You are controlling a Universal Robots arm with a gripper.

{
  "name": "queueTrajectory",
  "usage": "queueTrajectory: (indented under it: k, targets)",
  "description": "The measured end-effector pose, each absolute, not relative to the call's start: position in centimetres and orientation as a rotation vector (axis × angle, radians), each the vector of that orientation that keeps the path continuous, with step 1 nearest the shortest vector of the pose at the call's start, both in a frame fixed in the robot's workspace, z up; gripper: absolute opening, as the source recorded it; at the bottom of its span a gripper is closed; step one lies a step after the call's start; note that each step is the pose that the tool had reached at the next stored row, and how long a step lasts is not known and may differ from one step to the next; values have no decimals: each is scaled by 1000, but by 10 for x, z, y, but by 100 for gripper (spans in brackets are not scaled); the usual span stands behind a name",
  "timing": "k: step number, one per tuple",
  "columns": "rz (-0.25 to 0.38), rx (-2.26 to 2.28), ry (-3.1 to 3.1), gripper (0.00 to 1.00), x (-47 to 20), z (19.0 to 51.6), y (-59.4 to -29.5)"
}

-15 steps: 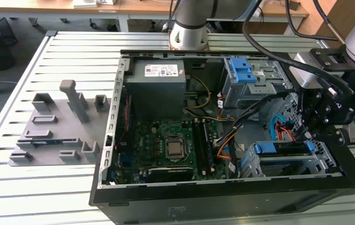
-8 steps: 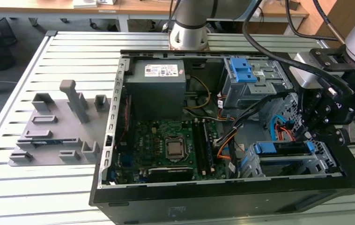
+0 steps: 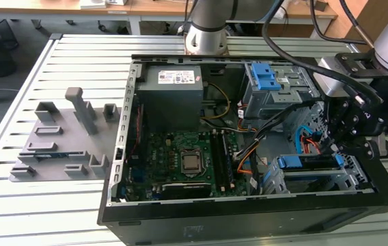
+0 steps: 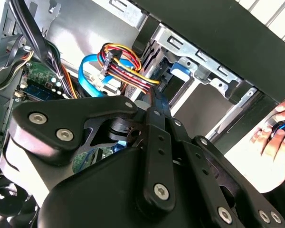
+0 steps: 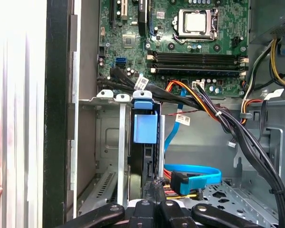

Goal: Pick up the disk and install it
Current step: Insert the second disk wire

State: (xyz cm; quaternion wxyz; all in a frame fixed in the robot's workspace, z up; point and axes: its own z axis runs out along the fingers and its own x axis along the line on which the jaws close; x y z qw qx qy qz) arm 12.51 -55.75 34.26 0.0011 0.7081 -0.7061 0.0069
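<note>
Disk (image 5: 145, 156) on edge in the drive cage (image 5: 109, 142), blue tab toward motherboard (image 5: 180, 42); gripper (image 3: 349, 134) shut; slatted table (image 3: 57, 205).

Robotics lab/workshop; slatted metal bench (image 3: 78, 51), open PC case (image 3: 249, 215), grey fixture block (image 3: 61, 143), wood desks (image 3: 153, 7) behind

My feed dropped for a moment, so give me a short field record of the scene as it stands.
disk: seated upright in the drive cage, blue carrier tab showing
cage: inside the open case, at the exterior view's right
tool: at the cage's cable end
cables: blue and multicoloured leads beside the disk
bystander: a hand outside the case
</note>
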Motion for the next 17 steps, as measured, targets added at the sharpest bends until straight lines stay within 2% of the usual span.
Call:
queueTrajectory:
  k: [17]
  targets:
    - [22, 2223, -2217, 11, 117, 366, -557]
